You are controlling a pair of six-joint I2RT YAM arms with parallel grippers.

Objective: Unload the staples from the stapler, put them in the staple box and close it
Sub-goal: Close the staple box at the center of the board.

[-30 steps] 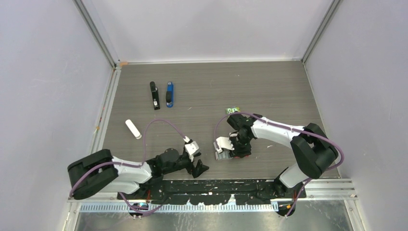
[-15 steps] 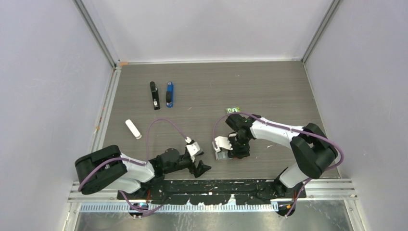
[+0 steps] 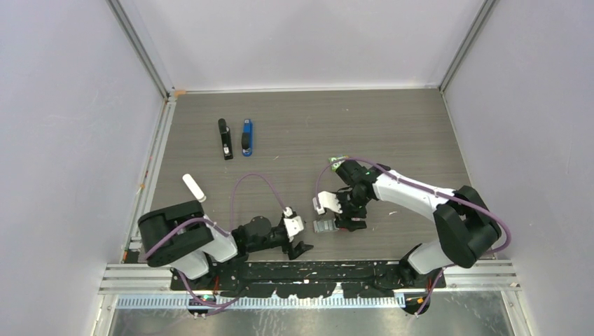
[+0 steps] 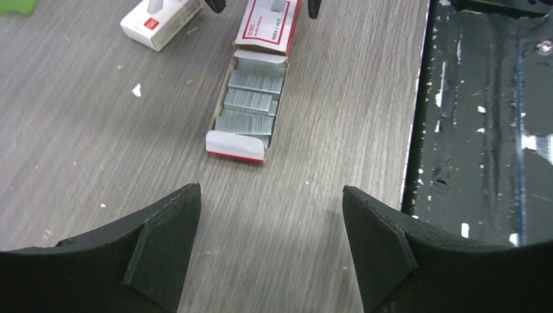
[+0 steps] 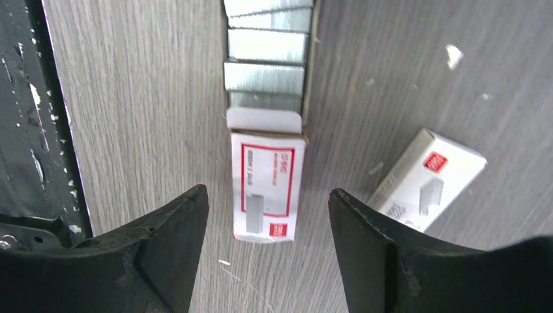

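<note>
The blue stapler (image 3: 246, 137) lies shut at the back left of the table, far from both grippers. Silver staple strips (image 4: 251, 107) lie in an open red-and-white box tray (image 3: 322, 227) near the front; they also show in the right wrist view (image 5: 266, 62). My right gripper (image 3: 343, 218) is open and hovers over the tray's white sleeve (image 5: 269, 189), with one finger on each side and neither touching it. My left gripper (image 3: 302, 246) is open and empty, low at the front edge, pointing at the tray. No staples show in the stapler.
A black stapler (image 3: 224, 138) lies left of the blue one. A second staple box (image 5: 427, 179) lies beside the sleeve. A green packet (image 3: 340, 160) lies behind the right gripper. A white stick-like object (image 3: 194, 187) lies at the left. The black base plate (image 4: 482, 117) borders the front.
My left gripper has moved right along the front edge toward the staple tray. My right gripper has risen slightly and opened wider over the boxes.
</note>
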